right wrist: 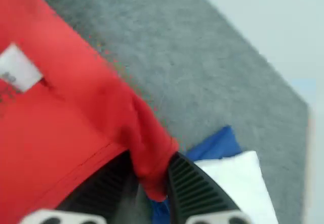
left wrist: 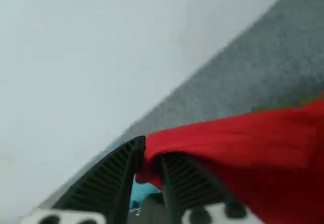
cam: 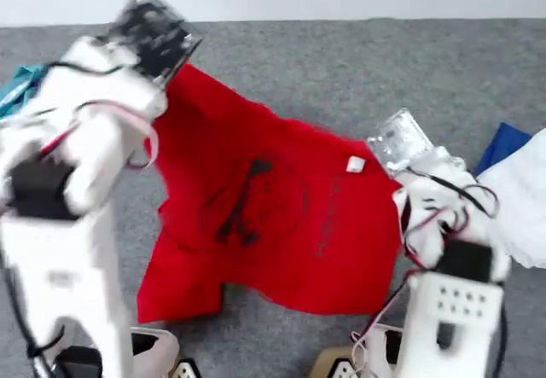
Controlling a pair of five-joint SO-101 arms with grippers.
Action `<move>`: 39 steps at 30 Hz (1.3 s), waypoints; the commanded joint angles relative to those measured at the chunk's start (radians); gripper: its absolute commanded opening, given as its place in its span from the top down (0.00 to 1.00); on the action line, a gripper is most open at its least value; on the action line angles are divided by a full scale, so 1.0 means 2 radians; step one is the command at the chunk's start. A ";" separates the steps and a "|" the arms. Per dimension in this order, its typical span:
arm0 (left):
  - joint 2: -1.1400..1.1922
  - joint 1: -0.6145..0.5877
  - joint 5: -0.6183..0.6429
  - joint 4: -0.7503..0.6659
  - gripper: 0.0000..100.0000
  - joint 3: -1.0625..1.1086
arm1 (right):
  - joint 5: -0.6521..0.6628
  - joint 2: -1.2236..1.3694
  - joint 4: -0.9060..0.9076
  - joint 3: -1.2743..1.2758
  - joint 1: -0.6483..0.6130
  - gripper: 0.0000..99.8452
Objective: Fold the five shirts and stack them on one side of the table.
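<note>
A red shirt (cam: 273,216) with a dark print and a white neck label (cam: 356,165) hangs stretched between both arms above the grey table. My left gripper (cam: 171,64) at the upper left is shut on one corner of it; in the left wrist view the red cloth (left wrist: 243,143) is pinched between the black fingers (left wrist: 114,176). My right gripper (cam: 394,166) at the right is shut on the opposite edge, and the right wrist view has the red fabric (right wrist: 76,107) clamped between its fingers (right wrist: 190,186). The shirt's lower part drapes onto the table.
A white shirt (cam: 525,203) lies over a blue one (cam: 502,146) at the table's right edge, seen also as white cloth (right wrist: 230,176) and blue cloth (right wrist: 215,143). A teal garment (cam: 19,88) lies at the far left. Bare grey table (cam: 341,62) stretches behind the red shirt.
</note>
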 commanded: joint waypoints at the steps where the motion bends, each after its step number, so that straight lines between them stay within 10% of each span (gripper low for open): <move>1: -0.001 -0.001 -0.001 -0.161 1.00 0.176 | -0.004 0.067 -0.085 -0.002 -0.003 0.99; 6: 0.018 -0.001 -0.001 -0.330 1.00 0.319 | -0.015 0.193 -0.171 -0.038 -0.002 0.99; 12: 0.121 -0.016 0.000 -0.363 1.00 0.273 | -0.037 0.327 -0.206 -0.137 -0.002 0.99; 39: 0.643 -0.048 0.058 -0.182 1.00 -0.617 | -0.061 0.596 -0.202 -0.435 -0.002 0.99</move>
